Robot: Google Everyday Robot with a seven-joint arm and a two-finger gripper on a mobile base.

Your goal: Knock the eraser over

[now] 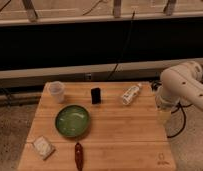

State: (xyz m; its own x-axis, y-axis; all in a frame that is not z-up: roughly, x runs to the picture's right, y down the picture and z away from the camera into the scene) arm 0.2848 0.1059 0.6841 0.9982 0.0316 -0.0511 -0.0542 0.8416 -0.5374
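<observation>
The eraser [95,95] is a small black block standing upright at the back middle of the wooden table [125,135]. It stands between a clear plastic cup [56,91] on its left and a white bottle [130,93] lying on its side on its right. My white arm [182,84] comes in from the right. My gripper [163,115] hangs below the arm at the table's right edge, well to the right of the eraser and apart from it.
A green bowl [72,120] sits left of centre in front of the eraser. A pale speckled block [43,147] lies at the front left, and a reddish-brown object [78,155] lies at the front edge. Cables hang behind the table.
</observation>
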